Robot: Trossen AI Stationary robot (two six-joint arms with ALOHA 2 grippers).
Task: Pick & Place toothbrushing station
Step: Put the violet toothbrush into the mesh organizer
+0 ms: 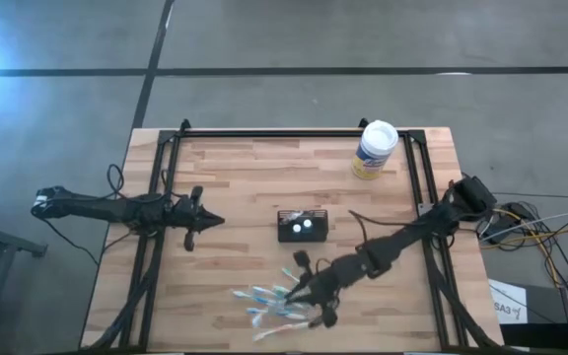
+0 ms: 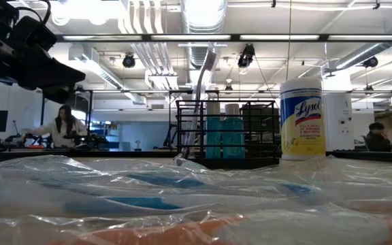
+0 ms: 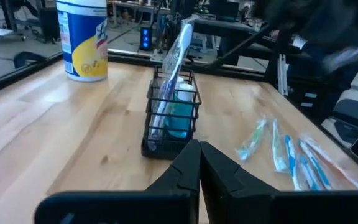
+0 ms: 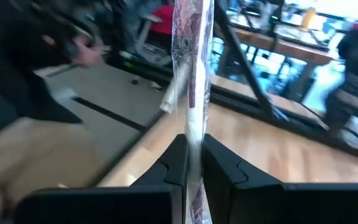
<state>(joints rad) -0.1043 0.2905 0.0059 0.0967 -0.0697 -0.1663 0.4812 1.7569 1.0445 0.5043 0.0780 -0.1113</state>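
High view: overhead, straight down, whole table (image 1: pixel 235 187) in frame. Low view: at tabletop level, facing across into the room, very close behind wrapped toothbrushes (image 2: pixel 182 204). Left wrist view: looks across the table at the toothbrushing station (image 3: pixel 169 118) and canister (image 3: pixel 82 37); both also appear in low view. Right wrist view: close, faces table edge.

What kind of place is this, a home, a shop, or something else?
Probably a robotics lab or workshop, not a home. The wooden table stands on a bare concrete floor, exposed ducts and pipes run along the ceiling, and a person works at a cluttered bench behind.
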